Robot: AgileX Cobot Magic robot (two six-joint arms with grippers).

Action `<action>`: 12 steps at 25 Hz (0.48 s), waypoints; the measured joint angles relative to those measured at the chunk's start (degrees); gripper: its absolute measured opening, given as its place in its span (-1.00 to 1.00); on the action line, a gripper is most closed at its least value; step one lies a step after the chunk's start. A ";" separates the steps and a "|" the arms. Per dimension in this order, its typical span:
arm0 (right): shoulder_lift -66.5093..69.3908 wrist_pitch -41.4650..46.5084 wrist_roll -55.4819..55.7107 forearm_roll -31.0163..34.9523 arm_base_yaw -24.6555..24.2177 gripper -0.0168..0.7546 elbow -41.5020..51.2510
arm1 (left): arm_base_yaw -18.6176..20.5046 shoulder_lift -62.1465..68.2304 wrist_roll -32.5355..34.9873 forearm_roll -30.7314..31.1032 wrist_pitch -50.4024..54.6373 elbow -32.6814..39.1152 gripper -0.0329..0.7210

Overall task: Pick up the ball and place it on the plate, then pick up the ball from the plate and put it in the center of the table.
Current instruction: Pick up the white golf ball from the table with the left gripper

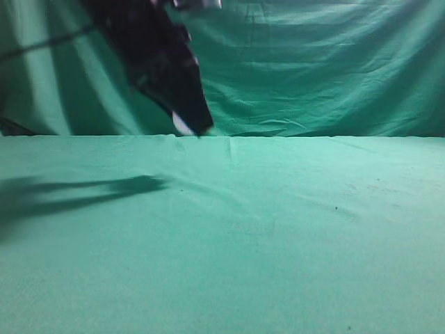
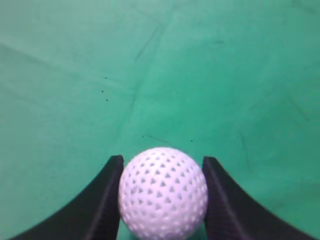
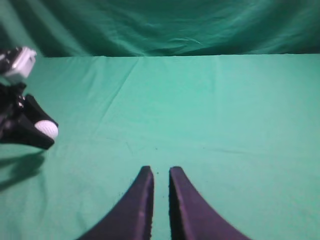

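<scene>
My left gripper [image 2: 161,167] is shut on a white perforated ball [image 2: 162,192] and holds it in the air above the green cloth. In the exterior view the left gripper [image 1: 191,129] hangs at upper left with a bit of the white ball [image 1: 182,124] showing at its tip. The right wrist view shows that gripper [image 3: 42,134] with the ball [image 3: 47,129] at far left. My right gripper [image 3: 161,172] is nearly shut and empty, high over the cloth. No plate shows in any view.
A green cloth covers the table [image 1: 278,229] and hangs as a backdrop [image 1: 313,62]. The left arm's shadow [image 1: 76,191] lies on the cloth at the left.
</scene>
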 joint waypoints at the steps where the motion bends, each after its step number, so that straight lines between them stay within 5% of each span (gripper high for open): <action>1: 0.96 0.92 -0.41 -0.71 0.00 -0.83 -1.53 | 0.26 -2.12 -3.33 2.34 1.94 0.00 -0.11; 6: 7.41 3.62 -1.05 -5.56 2.08 -0.83 -6.66 | 7.14 -10.09 -11.43 5.29 12.77 0.82 -0.11; 12: 20.04 7.48 -1.07 -7.17 6.78 -0.83 -11.23 | 16.07 -20.01 -13.47 6.02 12.53 8.04 -0.11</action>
